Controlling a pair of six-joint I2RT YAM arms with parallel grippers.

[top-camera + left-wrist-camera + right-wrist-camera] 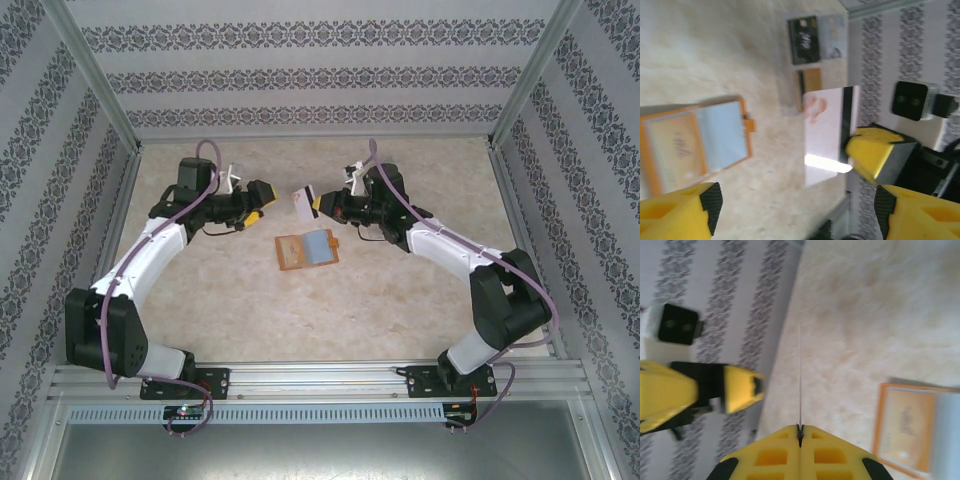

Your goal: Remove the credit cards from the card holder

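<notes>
Right fingers (771, 456) closed on the striped edge of 1 white card (800, 375), held in air over desk (400, 300) centre. Left fingers (685, 206) open, empty. Card holder (306, 250) lies open beneath. Card judged light, stiff, slick: pinch flat faces near an edge.

The card holder (306, 250) is orange, the credit card (826, 142) white with a black stripe, the table (400, 300) marbled beige.
</notes>
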